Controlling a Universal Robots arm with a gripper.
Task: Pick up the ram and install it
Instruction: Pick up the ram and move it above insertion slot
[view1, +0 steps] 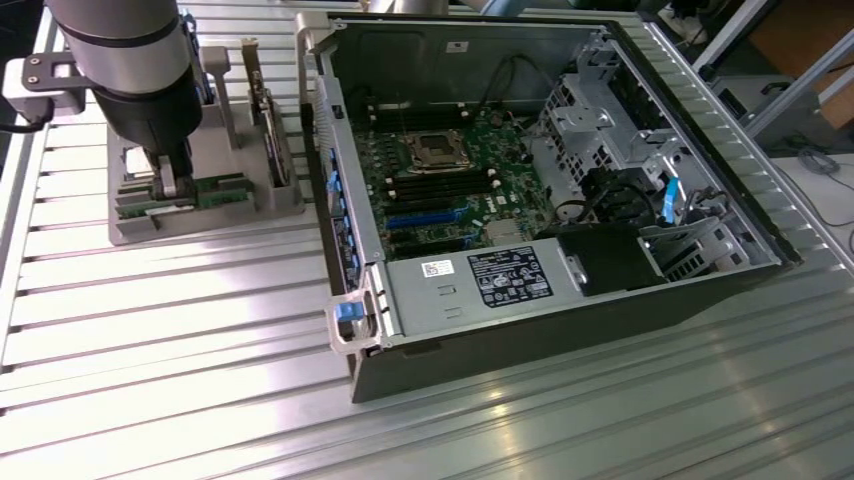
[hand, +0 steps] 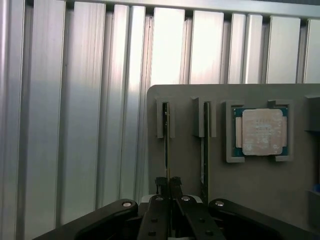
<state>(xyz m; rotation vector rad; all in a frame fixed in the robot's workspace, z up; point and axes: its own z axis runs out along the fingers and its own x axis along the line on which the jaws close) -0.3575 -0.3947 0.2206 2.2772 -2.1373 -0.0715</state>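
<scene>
On the exterior view's left, a grey holder (view1: 200, 225) stands on the ribbed metal table (view1: 174, 330), near its far edge. The arm comes down from above onto this holder, and the gripper (view1: 171, 185) is at the green boards that stand there.

In the wrist view the two black fingers (hand: 161, 186) are pressed together on the ram (hand: 166, 135). They pinch its upper edge, near the middle of the stick. The ram stands on its long edge in the slot that is nearest to a side edge of the holder. It is seated in the slot, not lifted out. A second stick (hand: 205, 150) of the same kind stands in the next slot, just beside and parallel. It lies between the ram and the square silvery processor (hand: 261, 131), which rests flat in its own recess of the holder.

On the exterior view's right, close beside the holder, the open computer case (view1: 534, 350) lies on the table. Inside it is the green motherboard (view1: 454, 190) with long black memory slots (view1: 427, 185). The power supply (view1: 467, 285) with its label sits at the near edge of the case.
</scene>
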